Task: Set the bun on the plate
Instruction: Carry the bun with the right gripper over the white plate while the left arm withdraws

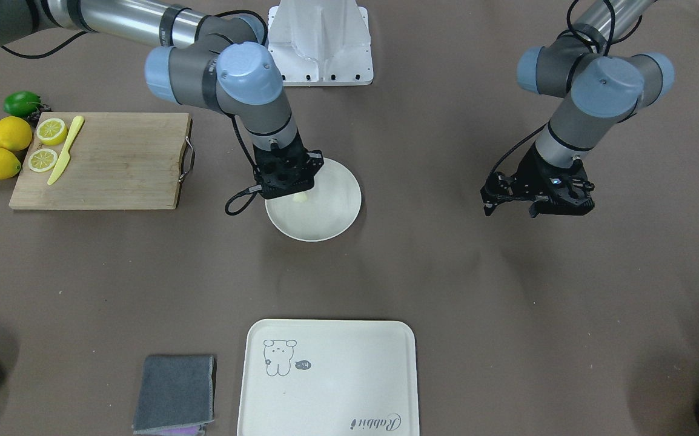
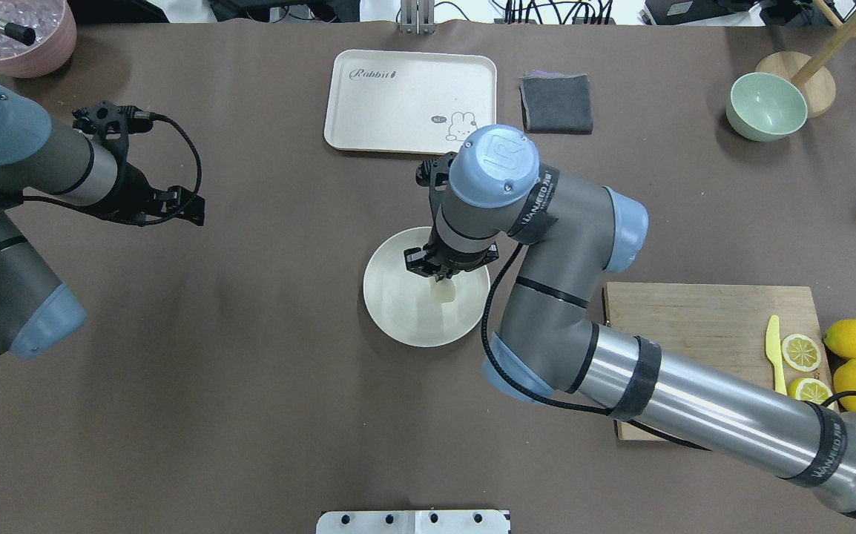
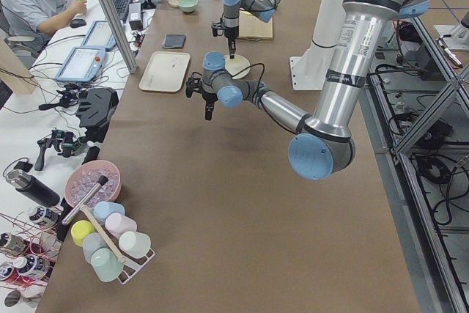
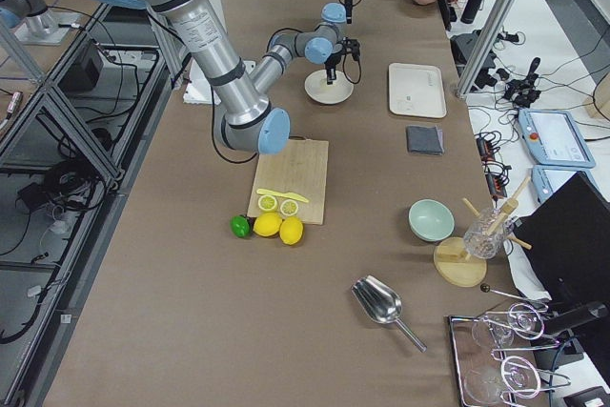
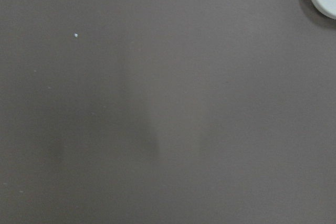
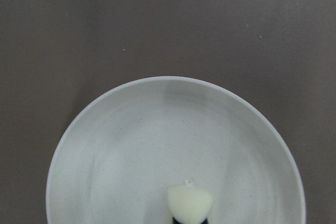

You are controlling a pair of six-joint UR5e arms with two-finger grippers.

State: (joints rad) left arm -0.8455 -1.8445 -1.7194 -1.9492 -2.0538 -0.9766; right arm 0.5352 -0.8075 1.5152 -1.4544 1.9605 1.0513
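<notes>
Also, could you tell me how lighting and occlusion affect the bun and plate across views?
Right wrist view: plate evenly lit, bun sits at the bottom edge; front-facing view: right gripper hides most of the bun; left wrist view: mostly dim, shadow-streaked table.

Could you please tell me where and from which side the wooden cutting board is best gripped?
Probably the metal handle on its short end facing the plate, approached from that side: the cutting board lies flat on the table, so its edges offer little, while the handle juts out.
</notes>
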